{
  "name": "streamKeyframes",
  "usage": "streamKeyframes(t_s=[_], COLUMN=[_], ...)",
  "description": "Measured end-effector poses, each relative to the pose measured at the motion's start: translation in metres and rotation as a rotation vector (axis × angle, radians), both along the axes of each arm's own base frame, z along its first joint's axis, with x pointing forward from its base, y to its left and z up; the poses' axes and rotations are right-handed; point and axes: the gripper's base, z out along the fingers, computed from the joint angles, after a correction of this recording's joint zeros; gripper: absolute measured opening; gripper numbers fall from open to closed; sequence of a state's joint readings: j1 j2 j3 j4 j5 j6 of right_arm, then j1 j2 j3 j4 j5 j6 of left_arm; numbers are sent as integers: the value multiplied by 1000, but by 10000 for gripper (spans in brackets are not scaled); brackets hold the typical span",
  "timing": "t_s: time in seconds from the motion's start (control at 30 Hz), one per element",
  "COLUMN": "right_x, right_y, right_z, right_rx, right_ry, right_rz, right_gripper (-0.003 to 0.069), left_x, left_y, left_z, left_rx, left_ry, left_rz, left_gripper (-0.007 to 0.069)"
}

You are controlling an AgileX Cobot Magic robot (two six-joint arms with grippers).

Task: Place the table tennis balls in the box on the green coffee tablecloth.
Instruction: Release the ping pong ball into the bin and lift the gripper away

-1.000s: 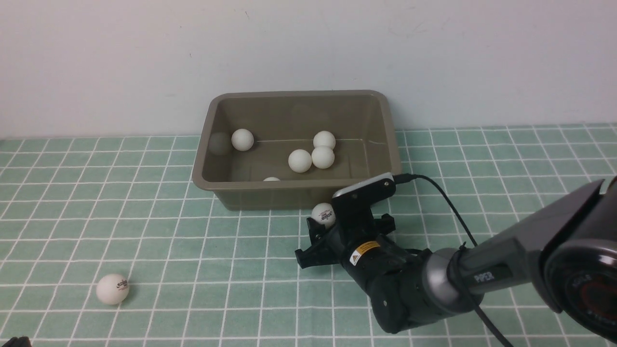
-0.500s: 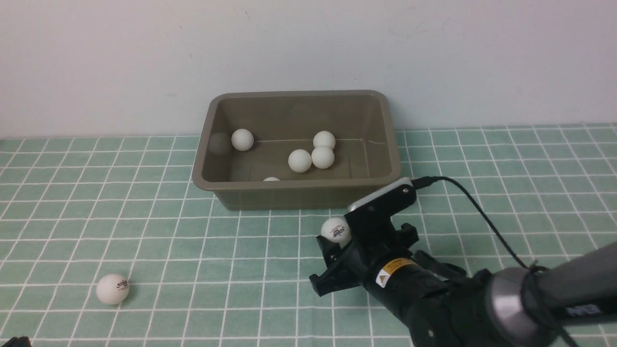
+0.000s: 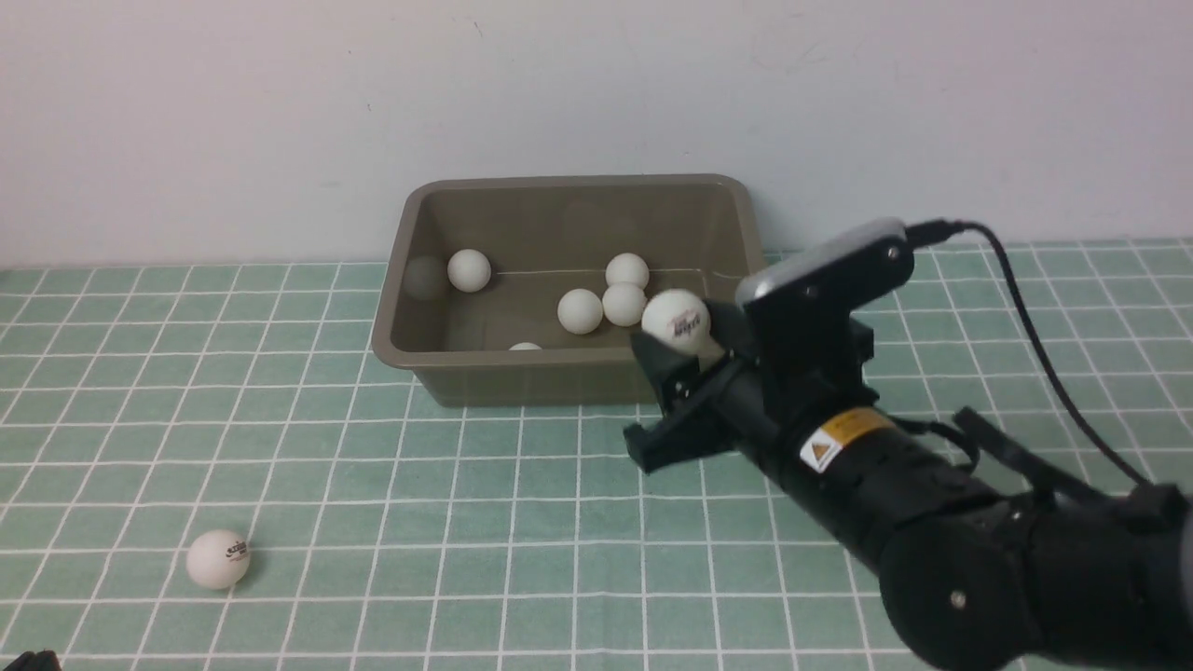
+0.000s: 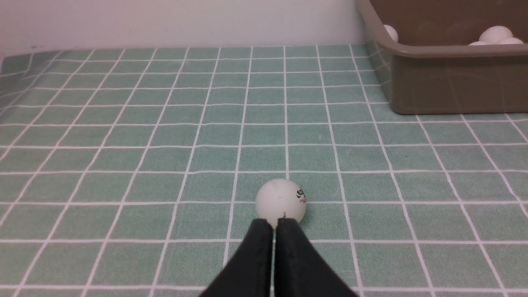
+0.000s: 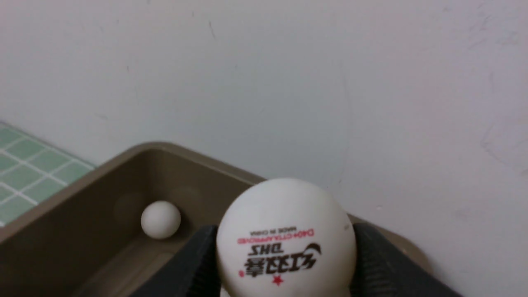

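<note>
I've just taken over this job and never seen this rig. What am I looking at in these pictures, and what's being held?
It's a robot with two arms, each ending in a two-finger gripper. The front view looks forward from between the arms; the other two views come from a camera on each wrist. On a green cloth, a brown box by the wall holds five balls. The right gripper is clamped on a ball, up by the box's right end. The left gripper is shut and empty, pointing at a loose ball on the cloth.

Five balls (image 3: 580, 310) in box (image 3: 522, 382); held ball (image 3: 677, 321) aloft; loose ball (image 3: 217, 558) on tablecloth (image 3: 373, 485)
</note>
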State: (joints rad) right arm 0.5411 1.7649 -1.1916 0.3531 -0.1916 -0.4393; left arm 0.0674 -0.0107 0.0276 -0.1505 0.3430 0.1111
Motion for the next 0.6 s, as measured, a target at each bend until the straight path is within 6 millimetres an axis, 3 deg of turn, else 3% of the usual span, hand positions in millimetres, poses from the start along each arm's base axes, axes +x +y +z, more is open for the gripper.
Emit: streamKeyframes(t_s=[0.17, 0.6], right_x=[27, 49], right_y=[17, 32], right_z=[-27, -64], right_rx=[-56, -103], right_ry=[87, 155], right_rz=[30, 48], right_gripper=[361, 361], left_x=[0, 0], left_y=[0, 0], left_z=[0, 0], left_rx=[0, 0], left_ry=[0, 0], left_rz=[0, 0], left_gripper=[-5, -5])
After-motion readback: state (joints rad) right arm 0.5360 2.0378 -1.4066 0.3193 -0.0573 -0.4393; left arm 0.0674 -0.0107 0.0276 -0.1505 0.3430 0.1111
